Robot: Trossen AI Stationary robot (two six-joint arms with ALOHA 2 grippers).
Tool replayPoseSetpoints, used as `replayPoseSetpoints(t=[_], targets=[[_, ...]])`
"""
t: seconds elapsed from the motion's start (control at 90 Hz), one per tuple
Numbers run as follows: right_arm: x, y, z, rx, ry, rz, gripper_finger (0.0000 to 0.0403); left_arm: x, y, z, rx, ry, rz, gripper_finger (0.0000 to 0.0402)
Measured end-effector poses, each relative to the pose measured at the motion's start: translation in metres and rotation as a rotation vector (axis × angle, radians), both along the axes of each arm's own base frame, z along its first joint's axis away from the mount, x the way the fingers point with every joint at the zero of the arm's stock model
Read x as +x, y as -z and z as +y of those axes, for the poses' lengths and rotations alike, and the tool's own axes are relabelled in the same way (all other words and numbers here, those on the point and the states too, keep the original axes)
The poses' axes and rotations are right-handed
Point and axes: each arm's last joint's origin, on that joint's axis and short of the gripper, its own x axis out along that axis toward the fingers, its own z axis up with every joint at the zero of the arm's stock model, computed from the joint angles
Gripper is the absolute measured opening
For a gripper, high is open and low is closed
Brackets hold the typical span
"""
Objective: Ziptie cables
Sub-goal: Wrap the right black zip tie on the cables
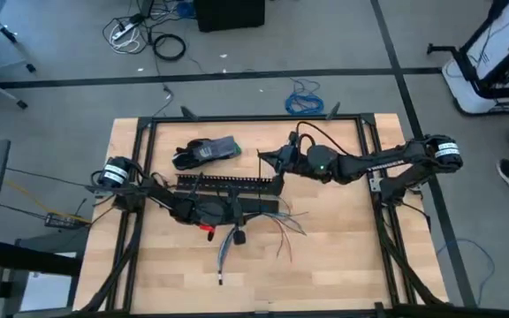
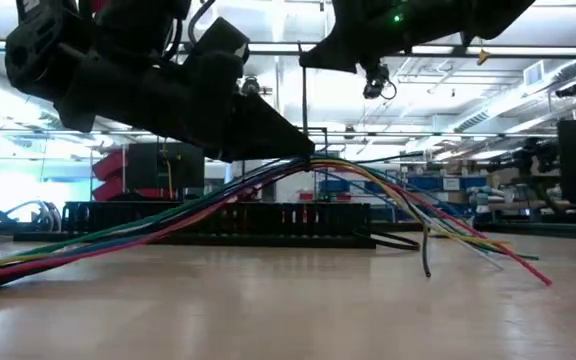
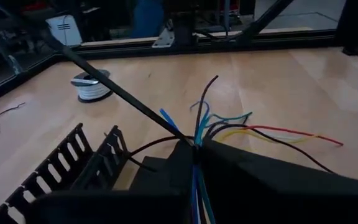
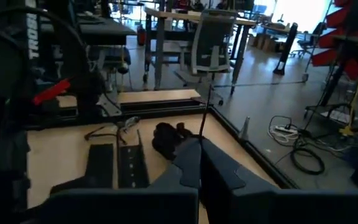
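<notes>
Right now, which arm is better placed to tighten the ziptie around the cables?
The right one, probably. Its pincer is shut on a ziptie, raised near the channel. The left pincer is busy: it is shut on the cables, lifting them off the table.

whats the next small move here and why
Probably pull the ziptie's tail up tight with the right gripper. The left gripper is shut on the bundle and holds it off the table, while the right pinches the upright tail of the ziptie looped around it.
</notes>
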Motion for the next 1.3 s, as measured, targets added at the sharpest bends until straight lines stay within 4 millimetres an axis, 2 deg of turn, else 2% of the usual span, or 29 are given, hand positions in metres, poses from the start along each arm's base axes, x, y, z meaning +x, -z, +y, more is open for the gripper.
replayPoseSetpoints(t=[0.311, 0.456, 0.844, 0.944, 1.122, 1.3], targets=[[-0.002, -0.005, -0.013, -0.002, 0.02, -0.037, 0.0, 0.0, 0.001, 0.0, 0.0, 0.01, 0.008, 0.0014], [-0.004, -0.015, -0.021, -0.006, 0.061, -0.103, 0.0, -0.003, 0.008, -0.004, -0.002, 0.073, 0.058, 0.0014], [-0.003, -0.009, -0.023, -0.027, -0.015, -0.054, 0.0005, -0.001, 0.004, -0.001, -0.002, 0.03, 0.029, 0.0014], [-0.01, -0.008, -0.025, 0.01, -0.005, 0.018, 0.0015, -0.001, 0.004, -0.001, -0.022, 0.027, 0.026, 0.0014], [-0.039, 0.0, -0.02, 0.169, 0.018, 0.276, 0.003, -0.001, 0.005, -0.001, -0.044, 0.018, 0.039, 0.0014], [-0.054, 0.033, -0.006, 0.351, 0.056, 0.514, 0.0038, 0.0, 0.004, 0.002, -0.056, 0.004, 0.035, 0.0014]])
